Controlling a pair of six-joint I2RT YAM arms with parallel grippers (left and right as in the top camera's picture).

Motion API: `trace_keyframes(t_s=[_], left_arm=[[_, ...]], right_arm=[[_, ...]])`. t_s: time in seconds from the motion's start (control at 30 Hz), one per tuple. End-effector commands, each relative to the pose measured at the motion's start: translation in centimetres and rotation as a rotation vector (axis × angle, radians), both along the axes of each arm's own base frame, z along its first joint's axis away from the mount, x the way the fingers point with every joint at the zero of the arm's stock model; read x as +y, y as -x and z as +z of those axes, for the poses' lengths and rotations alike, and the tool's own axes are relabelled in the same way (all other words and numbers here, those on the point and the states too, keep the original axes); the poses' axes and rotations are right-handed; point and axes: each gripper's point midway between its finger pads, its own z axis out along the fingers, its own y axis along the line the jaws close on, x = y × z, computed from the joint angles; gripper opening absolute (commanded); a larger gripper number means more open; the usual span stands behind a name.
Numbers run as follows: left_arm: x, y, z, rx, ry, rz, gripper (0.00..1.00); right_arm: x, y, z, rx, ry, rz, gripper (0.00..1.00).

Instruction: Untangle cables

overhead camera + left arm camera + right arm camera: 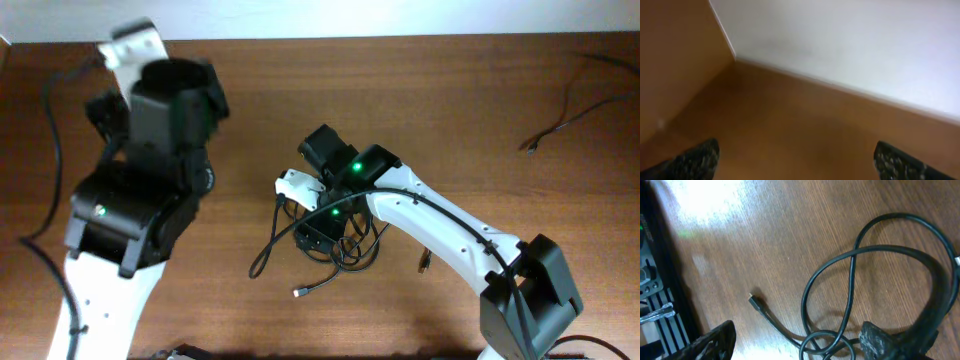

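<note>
The cables (340,250) lie as a black looped bundle on the wooden table, right of centre. One strand trails left (262,262), and a plug end (300,292) points toward the front. My right gripper (318,232) hangs over the bundle. In the right wrist view it (800,342) is open, with cable loops (850,280) on the table between its fingers and a small plug (754,300) to the left. One thick strand runs against the right finger (885,340). My left gripper (170,95) is raised at the far left. It (797,160) is open and holds nothing.
Another thin black cable (565,115) lies apart at the table's far right. The left arm's thick black wiring (50,150) curves along the left edge. A dark rack (655,305) stands at the left of the right wrist view. The white wall (865,45) borders the table's far edge.
</note>
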Motion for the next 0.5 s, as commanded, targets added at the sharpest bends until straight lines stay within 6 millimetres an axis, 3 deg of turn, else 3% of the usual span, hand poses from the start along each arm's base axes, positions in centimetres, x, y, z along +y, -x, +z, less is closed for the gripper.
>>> trace_keyframes(t_s=[0.0,0.03,0.07,0.1,0.13,0.27,0.33,0.4,0.47], left_arm=[[-3.7,0.2,-6.5,0.171,0.189,-0.140,0.99],[-5.4,-0.1,-8.2,0.220,0.215,-0.228,0.99],[-6.0,-0.3,-8.8,0.231,0.225,-0.259,0.99],[-6.9,-0.5,-9.3,0.243,0.251,-0.294,0.99],[-7.9,-0.8,-9.4,0.248,0.261,-0.346,0.99],[-8.0,-1.2,-9.4,0.240,0.264,-0.348,0.99],[-8.1,-1.3,-9.3,0.235,0.265,-0.349,0.99],[-8.1,-1.5,-9.1,0.223,0.267,-0.351,0.99],[-8.3,-2.0,-8.7,0.198,0.272,-0.355,0.99]], right_arm=[[-0.6,-0.4,-0.7,-0.024,0.044,-0.013,0.78],[-1.0,-0.8,-0.8,-0.044,0.063,-0.016,0.75],[-1.0,-0.8,-0.8,-0.050,0.064,-0.003,0.62],[-1.0,-0.8,-0.8,-0.054,0.064,0.002,0.26],[-1.0,-0.8,-0.8,-0.053,0.064,0.002,0.04],[-1.5,-1.4,-0.2,-0.064,0.059,-0.017,0.04],[-2.7,-3.4,3.0,-0.106,0.022,-0.103,0.04],[-4.7,-6.0,9.9,-0.186,-0.060,-0.233,0.04],[-6.8,-7.0,16.9,-0.284,-0.130,-0.296,0.04]])
